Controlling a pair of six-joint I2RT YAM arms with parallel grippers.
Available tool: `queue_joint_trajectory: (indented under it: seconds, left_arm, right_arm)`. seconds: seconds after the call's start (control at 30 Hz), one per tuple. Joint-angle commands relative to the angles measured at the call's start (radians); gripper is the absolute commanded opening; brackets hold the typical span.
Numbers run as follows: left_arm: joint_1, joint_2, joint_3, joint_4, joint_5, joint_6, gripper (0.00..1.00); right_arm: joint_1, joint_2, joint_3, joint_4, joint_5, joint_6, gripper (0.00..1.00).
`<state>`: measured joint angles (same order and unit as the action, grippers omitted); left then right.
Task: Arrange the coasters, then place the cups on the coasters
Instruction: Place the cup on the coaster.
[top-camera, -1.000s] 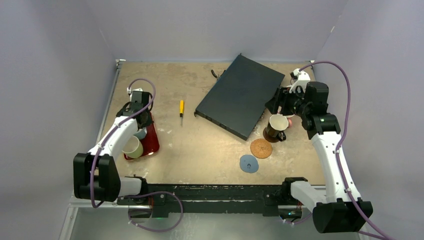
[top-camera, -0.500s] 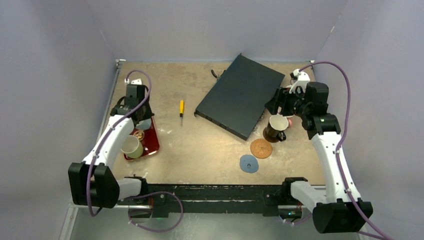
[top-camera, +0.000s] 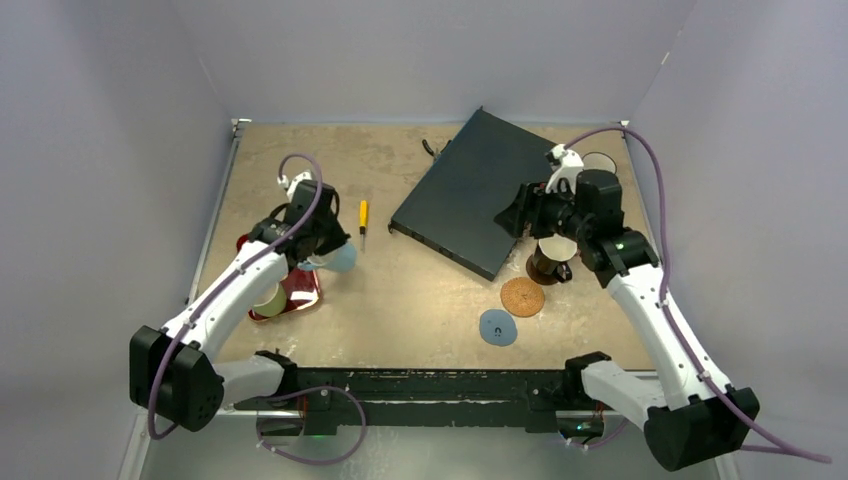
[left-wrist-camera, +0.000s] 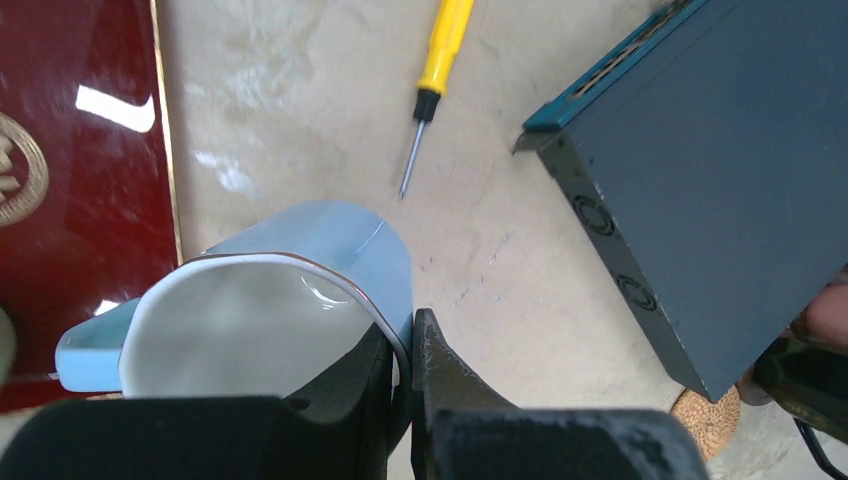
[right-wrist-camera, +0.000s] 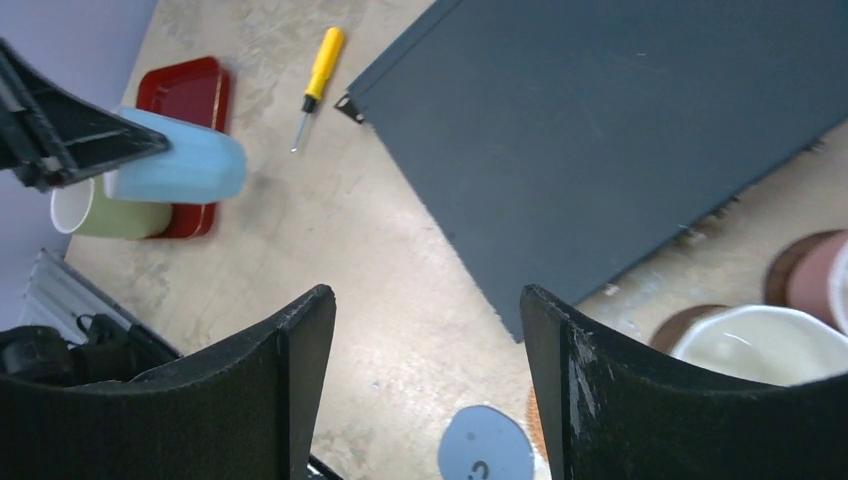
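Left jaws pinch the rim of the light blue cup (left-wrist-camera: 300, 270), tilted and apparently clear of the surface beside the red tray (top-camera: 305, 292), right jaws spread and empty: level it, then centre it on the blue-grey coaster (top-camera: 497, 327)

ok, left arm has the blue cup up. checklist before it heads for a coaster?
1. Grip: ok. The left gripper is shut on the rim of the blue cup, one finger inside, one outside.
2. Cup off the tray: ok, it hangs over bare table beside it.
3. Cup upright: not ok, it is tipped onto its side in the right wrist view.
4. Free coaster: ok. The cork coaster and blue-grey coaster are bare.
5. Path: cannot tell. The screwdriver and the box lie near the way across.
6. Other arm: ok, the right gripper is open and empty.
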<state>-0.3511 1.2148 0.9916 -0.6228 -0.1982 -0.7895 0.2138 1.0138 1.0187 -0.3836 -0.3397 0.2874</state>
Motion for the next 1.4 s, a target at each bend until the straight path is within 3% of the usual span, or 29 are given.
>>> queue_joint_trajectory:
  seconds: [0.0,0.3,0.8,1.13,1.37]
  left_arm:
    - [-0.082,-0.063,-0.047,0.016,-0.107,-0.262,0.0]
    - [-0.273,-0.052,-0.082,-0.001,-0.242,-0.449,0.0]
    - [-0.337,0.045,-0.094,0.051,-0.269,-0.458,0.0]
    - [-0.338,0.048,-0.101,0.057,-0.274,-0.428,0.14]
    - [-0.338,-0.003,-0.041,0.064,-0.299,-0.344,0.35]
  right_arm:
    - [0.113,0.015,-0.027,0.093,0.101,0.084,0.72]
    - [0.22,0.07,-0.021,0.135,0.17,0.113,0.74]
    - [0.234,0.08,-0.028,0.134,0.183,0.101,0.73]
    - [0.233,0.068,-0.022,0.134,0.188,0.107,0.74]
    - [0.233,0.057,-0.016,0.123,0.206,0.103,0.75]
